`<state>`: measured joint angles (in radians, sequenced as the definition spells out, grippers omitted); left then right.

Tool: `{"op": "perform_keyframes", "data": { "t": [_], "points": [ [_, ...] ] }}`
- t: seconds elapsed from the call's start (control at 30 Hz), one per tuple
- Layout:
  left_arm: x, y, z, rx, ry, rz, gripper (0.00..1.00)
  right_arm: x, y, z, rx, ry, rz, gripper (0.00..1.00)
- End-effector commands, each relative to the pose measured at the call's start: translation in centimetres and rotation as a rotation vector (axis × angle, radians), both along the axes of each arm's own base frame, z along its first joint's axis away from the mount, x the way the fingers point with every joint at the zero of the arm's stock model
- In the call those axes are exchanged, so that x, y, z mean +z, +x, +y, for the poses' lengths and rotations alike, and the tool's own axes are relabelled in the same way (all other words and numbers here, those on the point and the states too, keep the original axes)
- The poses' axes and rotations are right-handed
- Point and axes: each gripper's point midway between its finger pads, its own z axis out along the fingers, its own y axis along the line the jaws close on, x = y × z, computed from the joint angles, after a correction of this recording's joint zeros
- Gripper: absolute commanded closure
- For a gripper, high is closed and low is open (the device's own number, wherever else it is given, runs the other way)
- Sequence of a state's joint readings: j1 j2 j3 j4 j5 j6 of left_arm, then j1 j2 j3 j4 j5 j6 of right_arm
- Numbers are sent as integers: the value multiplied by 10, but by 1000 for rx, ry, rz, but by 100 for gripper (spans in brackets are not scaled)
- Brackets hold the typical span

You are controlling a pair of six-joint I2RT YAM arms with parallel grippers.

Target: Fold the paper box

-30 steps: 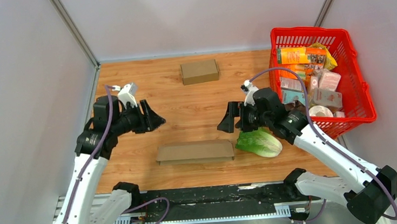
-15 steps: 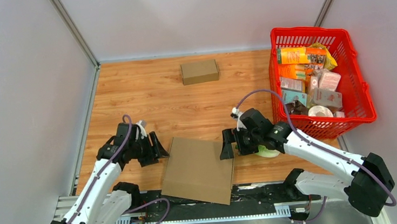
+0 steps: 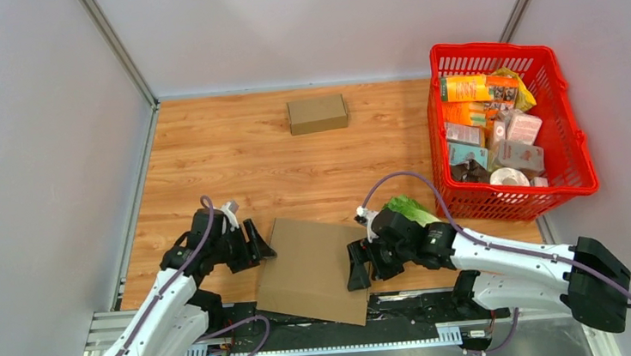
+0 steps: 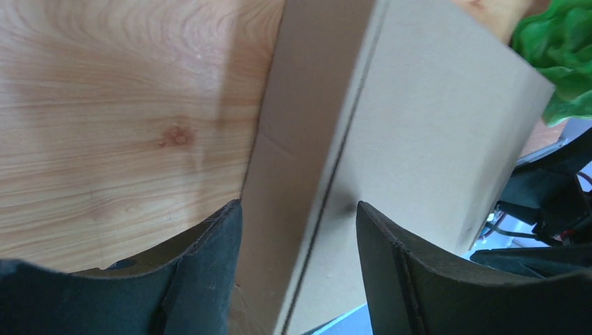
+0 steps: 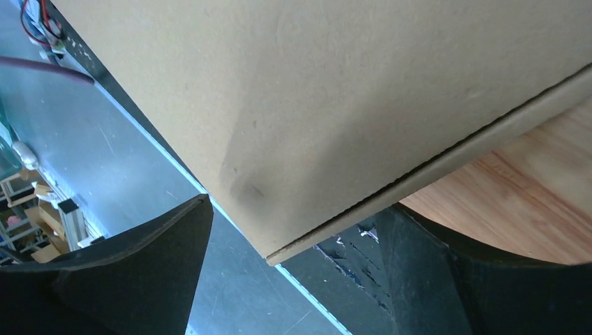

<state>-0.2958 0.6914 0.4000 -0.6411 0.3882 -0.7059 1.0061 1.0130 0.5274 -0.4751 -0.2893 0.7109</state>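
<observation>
The paper box is a brown carton lying broad side up at the table's near edge, its front corner hanging over the black rail. My left gripper stands open at the box's left edge. In the left wrist view the left gripper has its jaws wide apart, with the box and its fold line showing between them. My right gripper stands open at the box's right edge. In the right wrist view the right gripper straddles the box's near corner without touching it.
A green lettuce lies just right of the box, behind my right arm. A red basket full of packets stands at the right. A small closed brown carton sits at the back. The black rail runs below the table edge.
The box went from standing on its narrow side to lying broad side up over the near edge. Both arms dropped low and came toward it; the right gripper moved nearer, partly covering the lettuce.
</observation>
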Motion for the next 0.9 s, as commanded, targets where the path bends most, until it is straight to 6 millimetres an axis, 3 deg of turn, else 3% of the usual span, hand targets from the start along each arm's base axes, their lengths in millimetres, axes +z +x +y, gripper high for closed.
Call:
{"op": "perform_keyframes", "data": {
  "t": [0.0,0.2,0.3,0.4,0.43,0.53,0.77,0.87],
  "points": [
    [2,8,-13,-35,-61,-49,32,0,-7,10,4,61,-13,12],
    [6,-10,-27,-60,-183,5,32,23,-19,19,54,191,-8,16],
    [21,-19,-37,-80,-267,18,33,51,-18,32,65,279,-22,16],
    [51,-22,-41,-81,-327,-16,34,76,-16,38,84,315,-44,16],
    [73,-20,-43,-89,-359,-75,34,95,-14,42,90,333,-61,16],
    [109,-18,-46,-79,-419,-142,32,133,-3,48,79,375,-117,15],
    [156,-10,-53,-72,-506,-190,32,181,35,55,-20,455,-80,16],
    [173,-2,-57,-61,-537,-212,33,179,57,51,-86,444,-20,16]
  ]
}}
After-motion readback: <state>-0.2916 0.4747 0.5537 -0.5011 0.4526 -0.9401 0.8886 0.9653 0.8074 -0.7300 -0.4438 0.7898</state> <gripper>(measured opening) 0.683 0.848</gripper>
